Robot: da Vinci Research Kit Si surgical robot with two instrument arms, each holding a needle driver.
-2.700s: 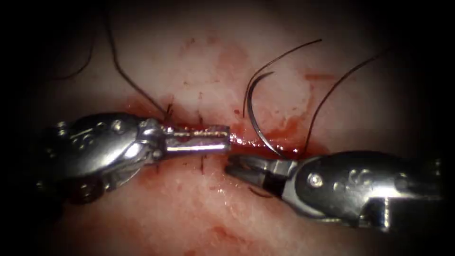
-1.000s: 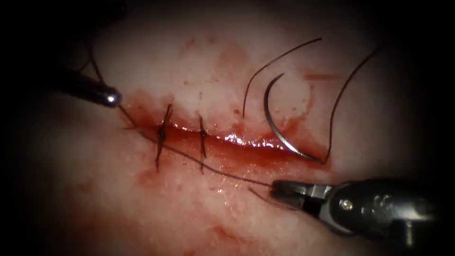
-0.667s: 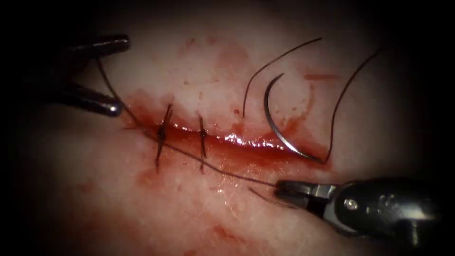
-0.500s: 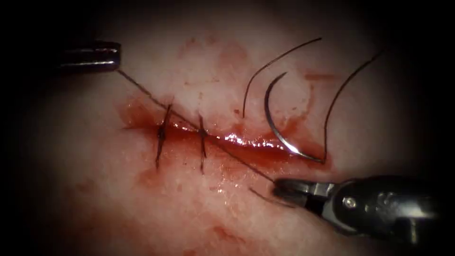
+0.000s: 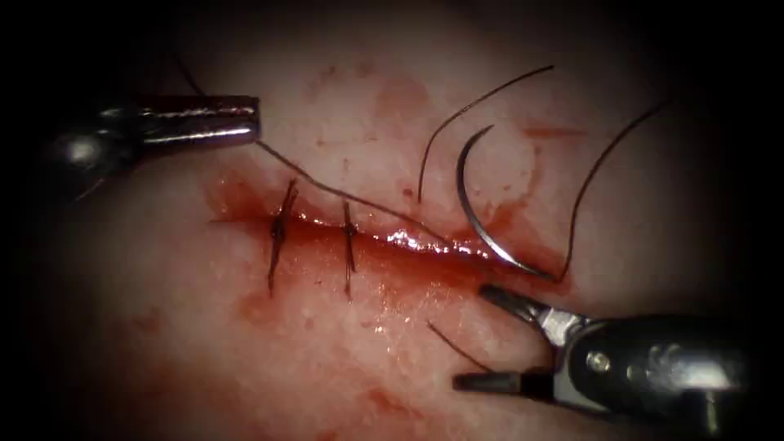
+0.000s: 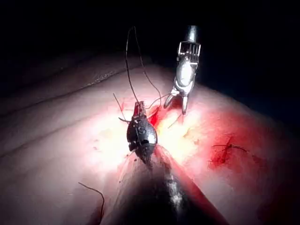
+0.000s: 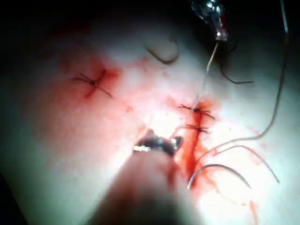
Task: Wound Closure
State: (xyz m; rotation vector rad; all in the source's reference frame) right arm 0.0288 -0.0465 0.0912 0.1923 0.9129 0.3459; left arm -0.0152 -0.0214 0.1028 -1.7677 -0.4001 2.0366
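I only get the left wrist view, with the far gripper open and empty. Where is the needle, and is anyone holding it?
Observer: Nobody holds it. The curved steel needle lies loose on the pale pork tissue by the right end of the red cut, seemingly not stuck in, near the open right gripper.
Visitor: What does my arm's gripper hold?
Observer: The left gripper is shut on the dark thread, which runs to the cut.
Visitor: Any sewing done?
Observer: Two dark stitches cross the cut's left part.
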